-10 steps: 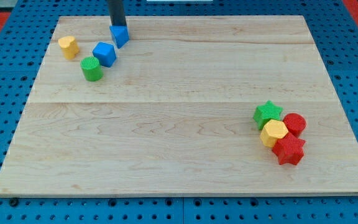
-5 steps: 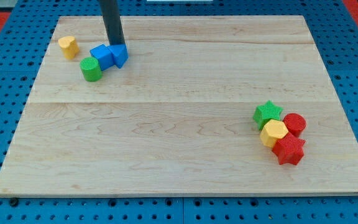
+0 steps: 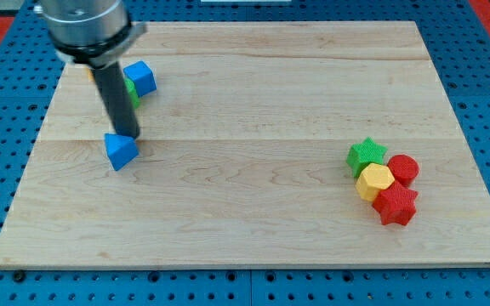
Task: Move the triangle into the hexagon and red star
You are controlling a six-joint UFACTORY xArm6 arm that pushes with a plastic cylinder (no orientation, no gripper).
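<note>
My tip rests low, rod nearly upright.

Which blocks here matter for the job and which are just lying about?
In the job: blue triangle, with my tip at its upper edge; yellow hexagon; red star.

Lying about: blue cube, green block behind the rod, green star, red cylinder.
</note>
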